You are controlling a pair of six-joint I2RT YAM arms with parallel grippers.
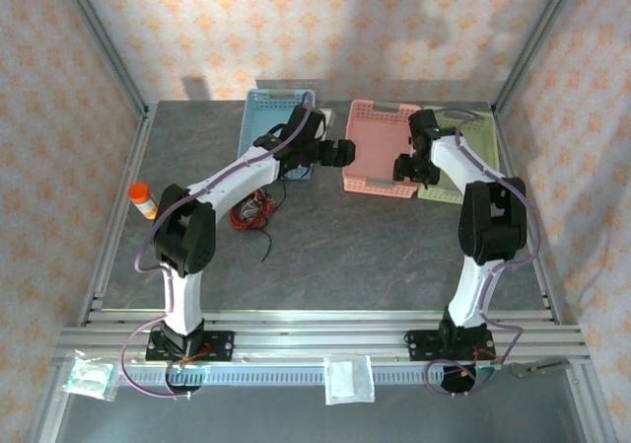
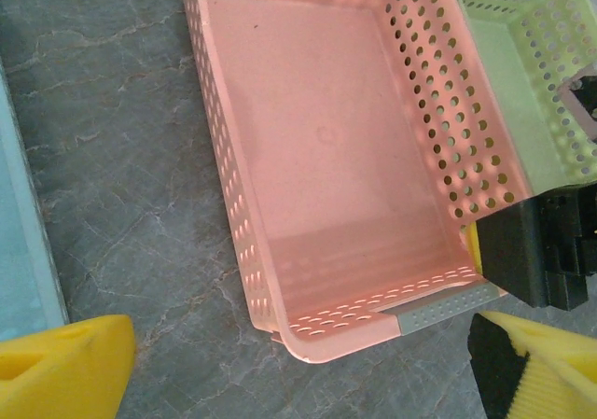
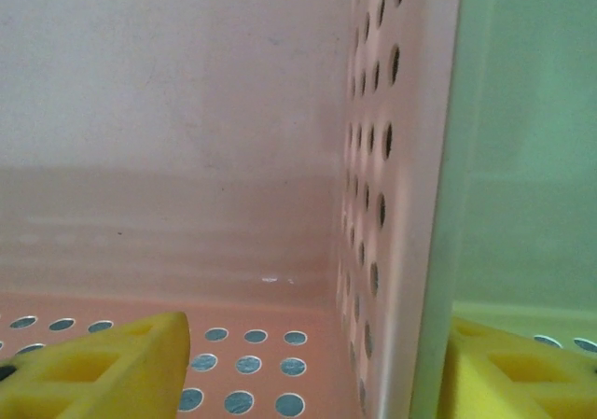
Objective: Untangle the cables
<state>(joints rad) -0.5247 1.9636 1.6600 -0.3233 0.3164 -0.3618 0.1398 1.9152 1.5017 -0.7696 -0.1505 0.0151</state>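
I see the cables (image 1: 254,209), red and black loops, lying on the table (image 1: 355,256) at about 9 o'clock from its centre, just beside the left arm and untouched. My left end effector (image 1: 342,153) hovers with fingers spread wide by the pink basket (image 1: 380,147) at 12 o'clock. My right end effector (image 1: 406,170) is spread too, straddling that basket's perforated wall, one finger (image 3: 103,363) inside it, the other on the green basket (image 1: 458,157) side
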